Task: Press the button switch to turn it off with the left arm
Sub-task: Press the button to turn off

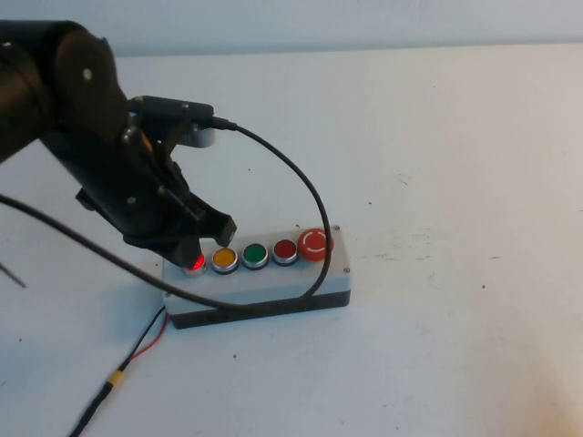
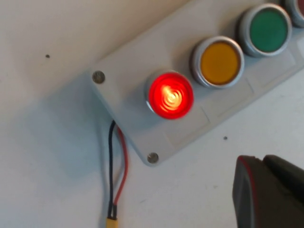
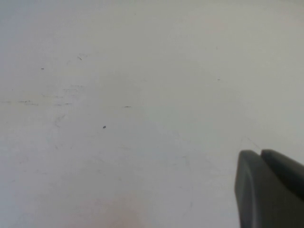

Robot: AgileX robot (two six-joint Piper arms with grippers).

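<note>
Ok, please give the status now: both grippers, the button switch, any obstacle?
Left gripper shut, poised over the button switch. Switch lit red, not off yet. Right gripper shut, over bare table. Nothing in the way.

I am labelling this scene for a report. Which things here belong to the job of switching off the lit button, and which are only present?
Belong to the job:
- button switch, glowing red, at the end of the grey box
- left gripper, shut, just above it

Only present:
- yellow button, green button, dark red button, mushroom button
- black and red wires
- right gripper, shut, over bare table
</note>
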